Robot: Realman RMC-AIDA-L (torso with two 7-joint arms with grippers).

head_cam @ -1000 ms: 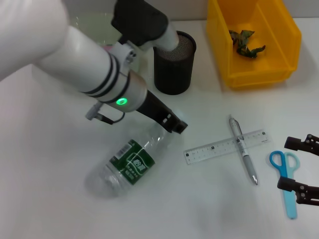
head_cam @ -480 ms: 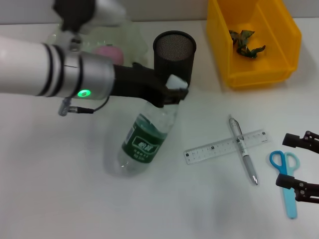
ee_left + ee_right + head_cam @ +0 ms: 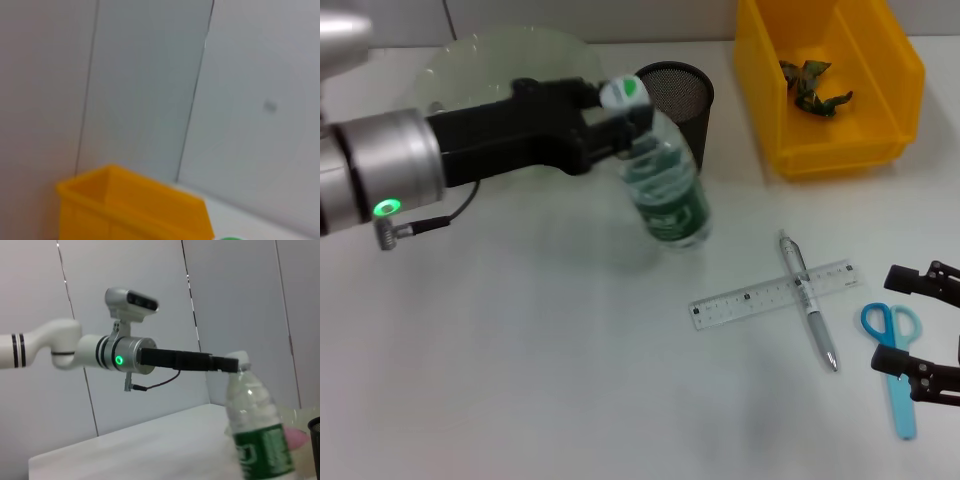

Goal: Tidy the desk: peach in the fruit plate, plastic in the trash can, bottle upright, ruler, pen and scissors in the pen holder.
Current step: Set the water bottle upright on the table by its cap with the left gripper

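Clear plastic fills my left gripper [image 3: 620, 120]: my fingers are closed on the neck of the bottle [image 3: 665, 190], just under its white cap [image 3: 623, 93]. It is nearly upright, leaning slightly, its green label [image 3: 675, 215] low on the body. From the head view I cannot quite tell whether its base sits flat on the white counter [image 3: 520, 360] or hovers just above it. The bottle is just beside the black mesh pen holder [image 3: 685, 95], in front of it and partly hiding it. Behind my left arm lies the pale glass fruit plate [image 3: 480, 65]; in the right wrist view a bit of pink peach [image 3: 295, 439] shows past the bottle.

My right gripper [image 3: 925, 330] hovers over the counter's right side with its black fingers spread apart, one on either side of the blue-handled scissors [image 3: 895, 365], which lie flat. Near them the pen [image 3: 808, 312] lies across the clear ruler [image 3: 770, 295], the two forming a cross. At the far right corner sits the yellow trash can [image 3: 820, 140] with a crumpled dark green piece of plastic [image 3: 812, 85] inside.
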